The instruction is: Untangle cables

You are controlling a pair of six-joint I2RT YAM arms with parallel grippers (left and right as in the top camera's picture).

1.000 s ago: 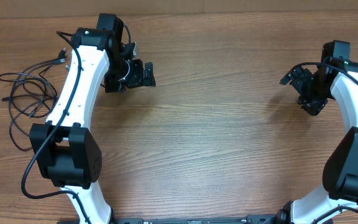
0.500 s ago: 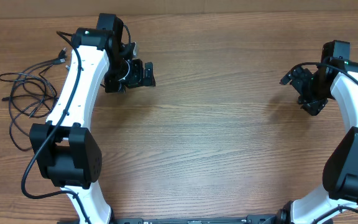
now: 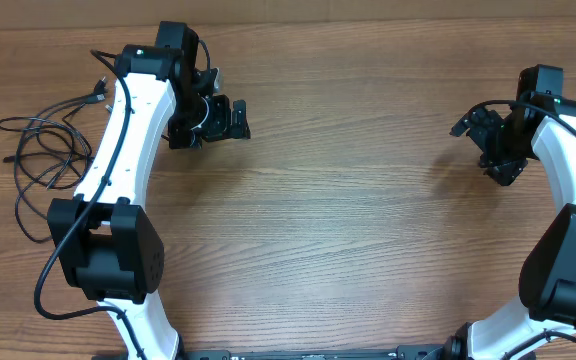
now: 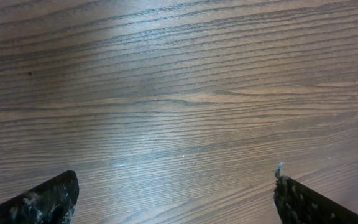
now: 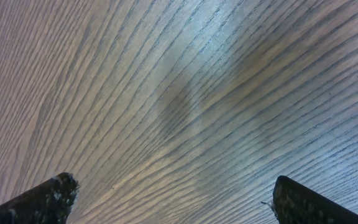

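Observation:
A loose tangle of thin black cables lies on the wooden table at the far left, partly hidden under my left arm. My left gripper is open and empty over bare wood, well to the right of the tangle. Its wrist view shows only wood between its two spread fingertips. My right gripper is open and empty at the far right of the table. Its wrist view shows only wood between its fingertips. No cable shows in either wrist view.
The wooden table fills the overhead view. My left arm runs along the right side of the cable tangle. The arm bases stand at the front edge, left and right.

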